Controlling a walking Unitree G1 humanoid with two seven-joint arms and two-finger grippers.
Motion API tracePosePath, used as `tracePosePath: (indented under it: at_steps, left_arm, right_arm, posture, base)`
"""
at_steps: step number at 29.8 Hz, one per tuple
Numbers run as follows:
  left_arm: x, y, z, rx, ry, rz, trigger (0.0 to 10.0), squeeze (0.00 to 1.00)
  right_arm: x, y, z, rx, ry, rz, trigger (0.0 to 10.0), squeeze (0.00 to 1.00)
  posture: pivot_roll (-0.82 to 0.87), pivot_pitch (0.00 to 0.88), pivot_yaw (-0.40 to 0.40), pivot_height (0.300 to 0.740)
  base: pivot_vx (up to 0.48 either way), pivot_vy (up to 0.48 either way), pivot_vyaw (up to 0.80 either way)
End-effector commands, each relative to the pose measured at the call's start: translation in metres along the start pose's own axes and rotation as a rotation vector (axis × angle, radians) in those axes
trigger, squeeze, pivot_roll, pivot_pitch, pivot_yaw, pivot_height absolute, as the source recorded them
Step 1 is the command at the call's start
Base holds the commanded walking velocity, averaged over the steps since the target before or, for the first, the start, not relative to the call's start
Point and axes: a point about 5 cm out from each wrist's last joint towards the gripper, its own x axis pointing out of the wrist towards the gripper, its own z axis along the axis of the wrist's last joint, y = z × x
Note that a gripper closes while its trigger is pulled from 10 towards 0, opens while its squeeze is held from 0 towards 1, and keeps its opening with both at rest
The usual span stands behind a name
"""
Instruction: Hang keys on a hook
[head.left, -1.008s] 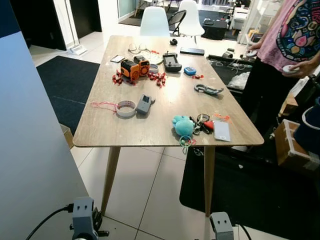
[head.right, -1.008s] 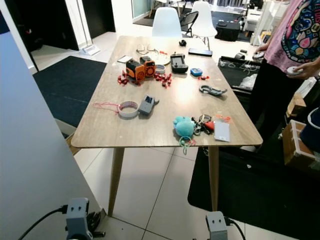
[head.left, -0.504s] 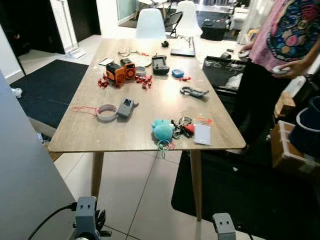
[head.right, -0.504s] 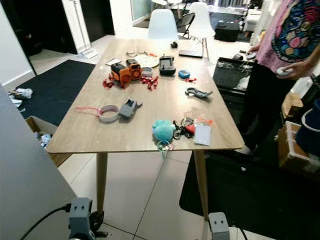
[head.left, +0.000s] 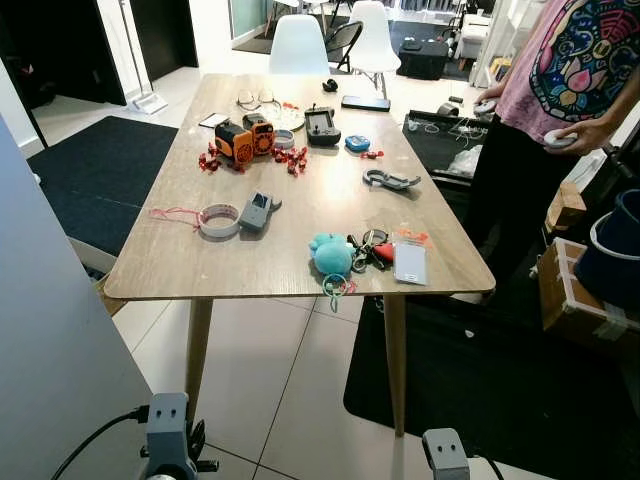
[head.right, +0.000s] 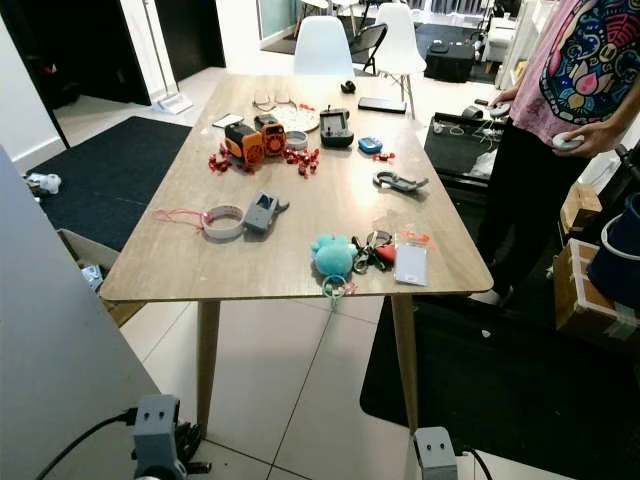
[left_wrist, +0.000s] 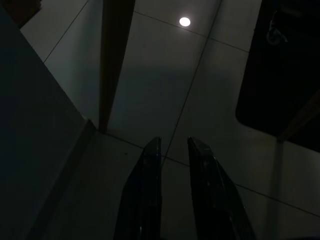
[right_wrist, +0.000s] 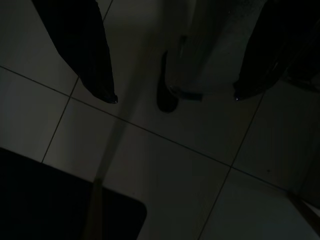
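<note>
- The keys lie near the front edge of the wooden table ahead of me, bunched beside a teal plush charm, with a clear card tag just to their right
- My left gripper hangs low over the tiled floor; its fingers are narrow, a slim gap between them, holding nothing
- My right gripper hangs over the floor too; fingers spread wide, empty
- A person stands at the table's right side
</note>
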Motion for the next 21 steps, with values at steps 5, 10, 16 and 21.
tracePosePath:
  at_steps: [5, 10, 16, 21]
  left_arm:
    - [-0.0028, 0.0022, -0.0062, -0.039, 0.026, 0.019, 10.0, 0.00]
    - [-0.0026, 0.0000, -0.0066, -0.057, 0.025, 0.014, 10.0, 0.00]
    - [-0.0031, -0.0023, -0.0074, -0.079, 0.022, -0.003, 10.0, 0.00]
    - [-0.0031, -0.0023, -0.0072, -0.080, 0.021, -0.004, 10.0, 0.00]
  right_arm:
    - [0.0005, -0.0008, 0.0002, 0.013, 0.009, -0.011, 10.0, 0.00]
    - [0.0007, -0.0008, 0.0006, 0.010, 0.011, -0.008, 10.0, 0.00]
    - [0.0005, -0.0012, -0.0002, 0.010, 0.014, -0.008, 10.0, 0.00]
    - [0.0002, -0.0013, -0.0010, 0.010, 0.018, -0.008, 10.0, 0.00]
  posture:
    - [0.04, 0.077, -0.035, 0.740]
    - [0.04, 0.082, -0.041, 0.740]
    - [0.04, 0.085, -0.040, 0.740]
    - [0.04, 0.085, -0.040, 0.740]
  base:
    - [0.000, 0.000, 0.00]
    - [0.000, 0.000, 0.00]
    - [0.092, 0.000, 0.00]
    - [0.281, 0.000, 0.00]
